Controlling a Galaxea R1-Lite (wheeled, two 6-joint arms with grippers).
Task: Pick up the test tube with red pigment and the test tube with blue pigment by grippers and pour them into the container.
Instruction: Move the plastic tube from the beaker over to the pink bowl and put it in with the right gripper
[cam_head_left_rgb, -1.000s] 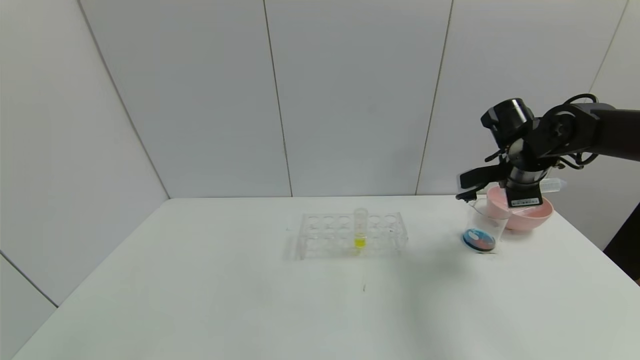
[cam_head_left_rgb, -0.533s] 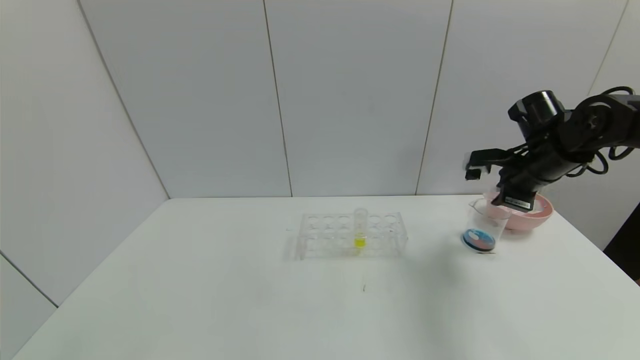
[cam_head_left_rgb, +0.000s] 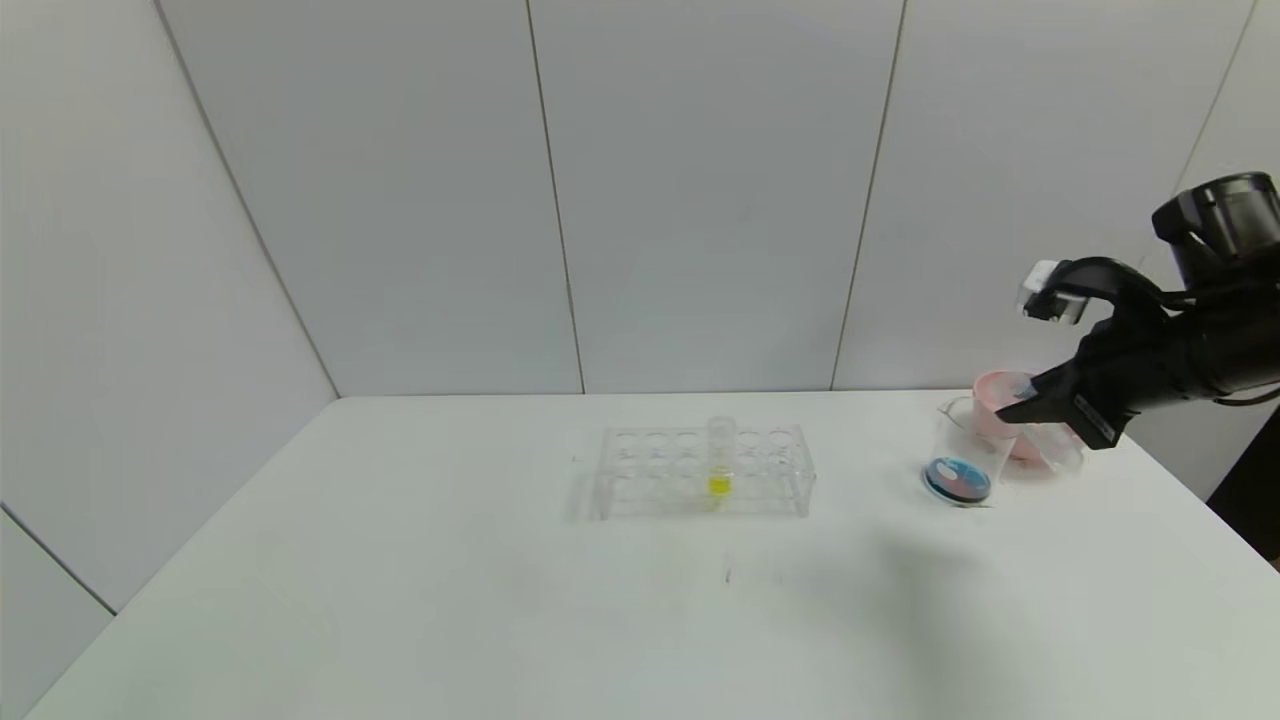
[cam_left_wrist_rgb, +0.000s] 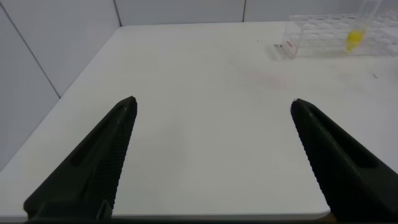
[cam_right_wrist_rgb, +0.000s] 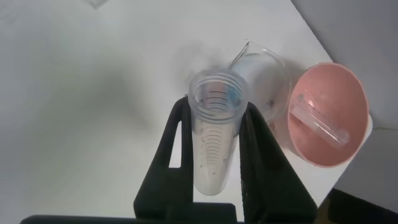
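My right gripper (cam_right_wrist_rgb: 216, 106) is shut on a clear test tube (cam_right_wrist_rgb: 214, 140). The tube looks empty, with a touch of blue at its mouth, and that mouth points toward the container (cam_right_wrist_rgb: 267, 71). In the head view the right gripper (cam_head_left_rgb: 1012, 407) hangs at the far right over the pink bowl, just right of the container (cam_head_left_rgb: 962, 455). Blue and red liquid lies at the container's bottom. My left gripper (cam_left_wrist_rgb: 212, 104) is open with nothing between its jaws, low over the table's near left part.
A pink bowl (cam_right_wrist_rgb: 329, 87) beside the container holds another empty clear tube (cam_right_wrist_rgb: 317, 123). A clear rack (cam_head_left_rgb: 660, 475) mid-table carries a tube of yellow liquid (cam_head_left_rgb: 720, 462). The table's right edge runs close behind the bowl (cam_head_left_rgb: 995, 392).
The right arm has swung to the right and its wrist has turned. The gripper has moved from above the container to beside it, still shut on the tube.
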